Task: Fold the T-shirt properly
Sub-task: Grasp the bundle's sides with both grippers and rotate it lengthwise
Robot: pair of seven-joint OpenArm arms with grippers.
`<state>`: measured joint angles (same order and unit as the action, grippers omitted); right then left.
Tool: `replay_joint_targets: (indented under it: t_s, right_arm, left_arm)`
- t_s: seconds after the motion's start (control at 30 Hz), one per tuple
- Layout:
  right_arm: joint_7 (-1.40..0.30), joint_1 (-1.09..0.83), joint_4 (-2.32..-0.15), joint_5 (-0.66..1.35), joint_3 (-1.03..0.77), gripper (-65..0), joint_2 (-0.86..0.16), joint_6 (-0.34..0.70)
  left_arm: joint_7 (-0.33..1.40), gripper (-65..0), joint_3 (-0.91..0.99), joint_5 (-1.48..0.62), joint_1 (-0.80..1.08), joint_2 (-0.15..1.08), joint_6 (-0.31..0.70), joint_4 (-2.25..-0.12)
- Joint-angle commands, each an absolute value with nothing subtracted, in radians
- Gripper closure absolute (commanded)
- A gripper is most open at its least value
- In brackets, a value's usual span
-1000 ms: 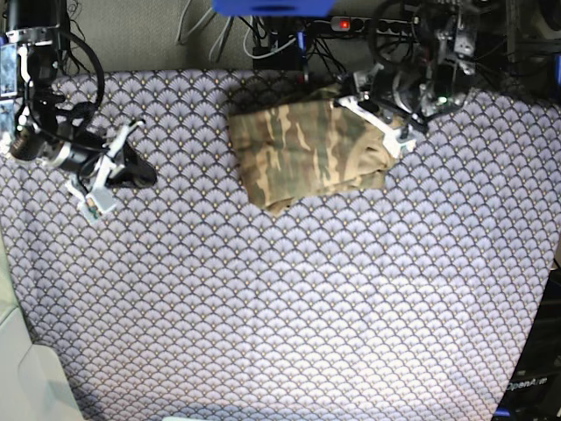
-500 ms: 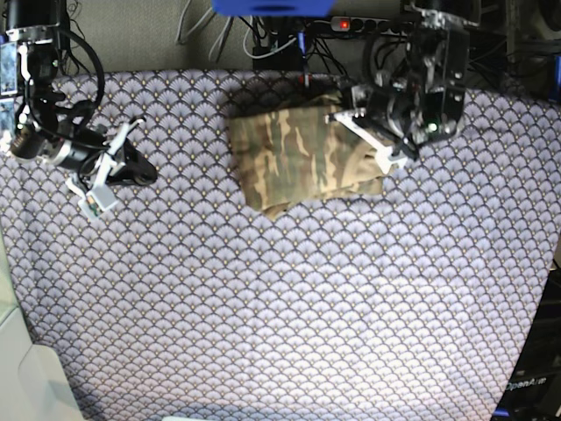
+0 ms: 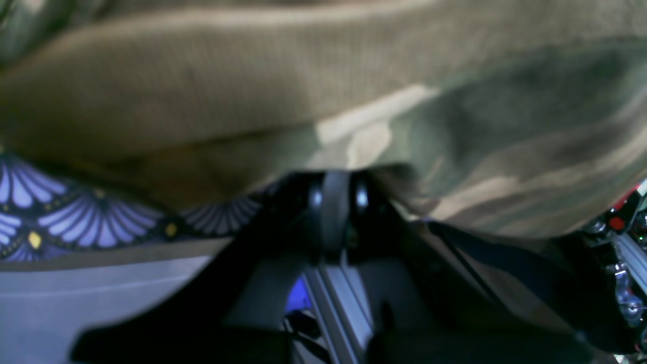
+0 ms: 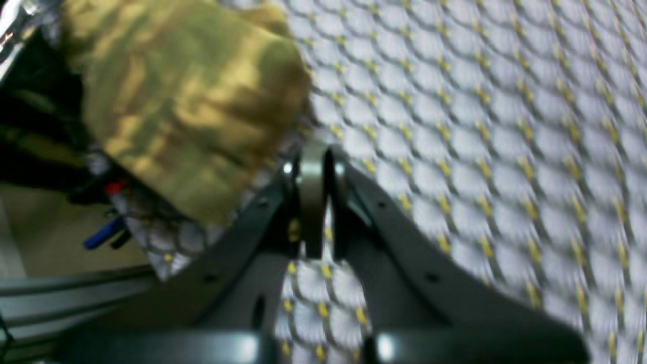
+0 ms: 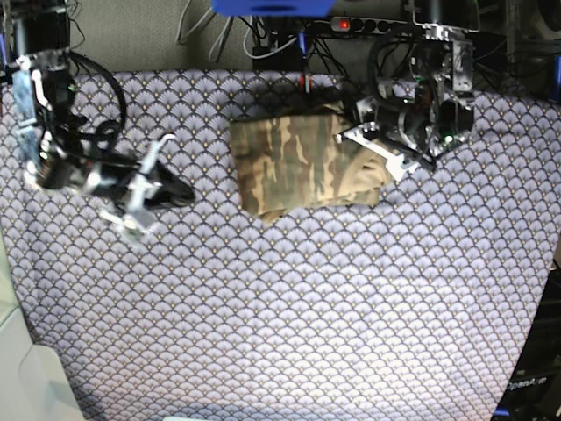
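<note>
A purple-grey tablecloth [image 5: 289, 307] with a fan-scale pattern covered the whole work surface, with cables and a power strip [image 5: 368, 24] along its far edge. The T-shirt [image 5: 302, 162] lay folded into a compact, roughly rectangular bundle near the far edge of the cloth, slightly right of centre in the base view. Its long axis ran across the table from side to side, with the right end bunched and thicker than the flat left end. The left gripper [image 5: 386, 167] sat at that bunched right end, and the left wrist view showed its jaws fully closed with camouflage fabric draped directly over the fingertips [image 3: 333, 202]; whether cloth was pinched between them could not be determined. The right gripper [image 5: 180, 193] was well apart from the shirt, above bare tablecloth on the left of the base view, pointing toward the bundle. Its jaws were closed together with nothing between them.
</note>
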<state>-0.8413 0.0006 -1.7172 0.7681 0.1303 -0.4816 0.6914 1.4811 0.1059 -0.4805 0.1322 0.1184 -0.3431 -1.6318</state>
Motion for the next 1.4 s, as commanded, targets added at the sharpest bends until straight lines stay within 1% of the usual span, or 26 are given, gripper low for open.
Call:
replay_joint_targets:
  t_s: [0.0, 0.2, 0.4, 0.5, 0.6, 0.67, 0.77, 0.87, 1.07, 1.2, 1.27, 1.37]
  right_arm:
    - [-0.826, 0.047, -1.707, 0.782, 0.163, 0.0, -0.484, 0.698]
    - [-0.8, 0.249, -1.484, 0.759, 0.367, 0.0, -0.443, 0.698]
    - [-0.72, 0.418, -1.353, 0.657, 0.575, 0.0, -0.435, 0.698]
    - [-0.682, 0.458, -1.313, 0.595, 0.631, 0.0, -0.43, 0.698]
    - [-0.625, 0.478, -1.25, 0.547, 0.647, 0.0, -0.427, 0.698]
    - [-0.608, 0.483, -1.19, 0.499, 0.642, 0.0, -0.397, 0.698]
    - [-0.582, 0.476, -1.118, 0.447, 0.641, 0.0, -0.371, 0.698]
    - [-0.576, 0.447, -1.113, 0.443, 0.641, 0.0, -0.355, 0.698]
    - [-0.593, 0.329, -1.256, 0.441, 0.641, 0.0, -0.36, 0.698]
    - [-0.642, 0.254, -1.34, 0.441, 0.641, 0.0, -0.377, 0.698]
    - [-0.647, 0.211, -1.385, 0.441, 0.639, 0.0, -0.381, 0.698]
    - [-0.645, 0.136, -1.437, 0.44, 0.599, 0.0, -0.421, 0.698]
  left_arm:
    - [1.282, 0.0, 0.12, -0.32, 0.133, 0.136, -0.351, -1.624]
    - [1.277, 0.0, 0.12, -0.32, 0.154, 0.136, -0.351, -1.624]
    - [1.277, 0.0, 0.139, -0.314, 0.16, 0.111, -0.351, -1.618]
    - [1.279, 0.0, 0.177, -0.317, 0.174, 0.101, -0.351, -1.623]
    - [1.279, 0.0, 0.189, -0.312, 0.176, 0.096, -0.351, -1.621]
    - [1.276, 0.0, 0.189, -0.312, 0.176, 0.096, -0.351, -1.613]
    - [1.274, 0.0, 0.189, -0.312, 0.17, 0.096, -0.351, -1.612]
    - [1.273, 0.0, 0.191, -0.312, 0.145, 0.094, -0.351, -1.612]
    - [1.273, 0.0, 0.191, -0.312, 0.051, 0.059, -0.351, -1.609]
    - [1.273, 0.0, 0.191, -0.312, -0.05, 0.021, -0.351, -1.534]
    - [1.244, 0.0, 0.188, -0.312, -0.093, 0.016, -0.351, -1.469]
    - [1.164, 0.0, 0.183, -0.312, -0.133, -0.002, -0.351, -1.392]
